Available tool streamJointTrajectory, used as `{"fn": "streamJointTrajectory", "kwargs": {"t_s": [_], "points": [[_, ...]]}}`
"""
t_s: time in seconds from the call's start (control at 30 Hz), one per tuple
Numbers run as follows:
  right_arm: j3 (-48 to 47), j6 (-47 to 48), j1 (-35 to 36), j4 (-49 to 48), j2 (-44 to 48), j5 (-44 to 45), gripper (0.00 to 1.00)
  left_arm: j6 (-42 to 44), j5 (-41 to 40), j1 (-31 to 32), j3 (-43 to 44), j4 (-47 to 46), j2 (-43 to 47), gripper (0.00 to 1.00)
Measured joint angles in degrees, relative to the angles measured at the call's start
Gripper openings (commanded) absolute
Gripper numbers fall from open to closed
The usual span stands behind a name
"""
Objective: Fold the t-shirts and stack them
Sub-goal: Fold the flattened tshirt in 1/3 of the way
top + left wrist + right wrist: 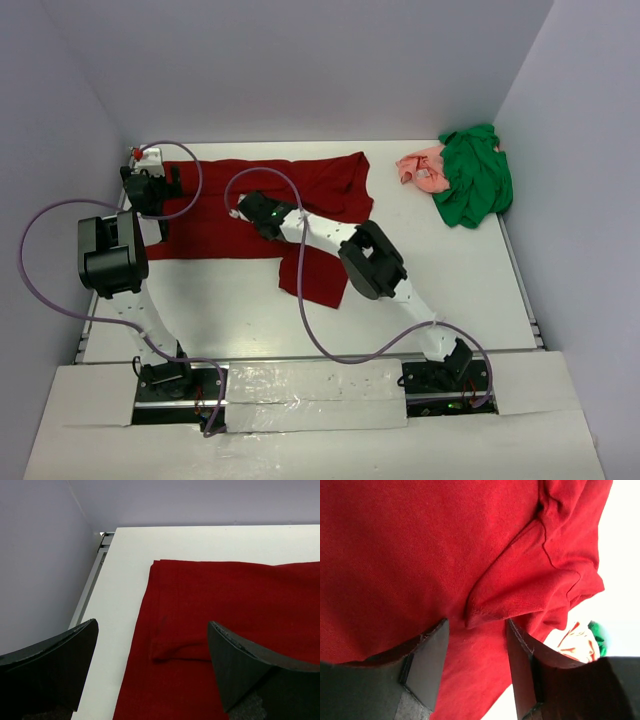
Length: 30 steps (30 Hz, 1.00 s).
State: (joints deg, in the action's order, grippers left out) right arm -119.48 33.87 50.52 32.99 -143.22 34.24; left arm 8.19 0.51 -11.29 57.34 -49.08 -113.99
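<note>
The large maroon t-shirt [260, 205] lies spread flat across the back left and middle of the table, with one part trailing toward the front [315, 275]. My left gripper [150, 190] is open over the shirt's left edge; in the left wrist view [152, 670] its jaws stand wide apart above the cloth [225, 600] and a small fold [180, 650]. My right gripper [255, 210] is open low over the shirt's middle; in the right wrist view [476, 665] a folded flap [520, 590] lies just ahead of the jaws. The green t-shirt [475, 178] and the salmon-pink t-shirt [424, 168] lie crumpled together at the back right.
White table [460, 290] inside grey walls, with a metal rail along its left edge [92, 580]. Purple cables loop from both arms over the left side and front middle [330, 350]. The pink shirt [577, 644] and green shirt [598, 635] show small in the right wrist view.
</note>
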Motion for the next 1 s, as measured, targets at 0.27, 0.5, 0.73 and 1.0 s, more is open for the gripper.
{"fn": "streamJointTrajectory", "kwargs": {"t_s": [0.27, 0.5, 0.73, 1.0], "points": [[1.1, -4.3, -3.2, -2.4, 1.9, 0.3, 0.66, 0.0, 0.0, 0.0, 0.0, 0.0, 0.0, 0.99], [-6.3, -11.0, -12.8, -1.7, 2.3, -1.7, 0.66, 0.0, 0.0, 0.0, 0.0, 0.0, 0.0, 0.99], [-11.1, -21.1, -21.2, 6.2, 2.7, -12.4, 0.64, 0.0, 0.0, 0.0, 0.0, 0.0, 0.0, 0.99], [-0.9, -27.5, -23.7, 13.4, 8.6, -26.5, 0.58, 0.0, 0.0, 0.0, 0.3, 0.1, 0.0, 0.99]]}}
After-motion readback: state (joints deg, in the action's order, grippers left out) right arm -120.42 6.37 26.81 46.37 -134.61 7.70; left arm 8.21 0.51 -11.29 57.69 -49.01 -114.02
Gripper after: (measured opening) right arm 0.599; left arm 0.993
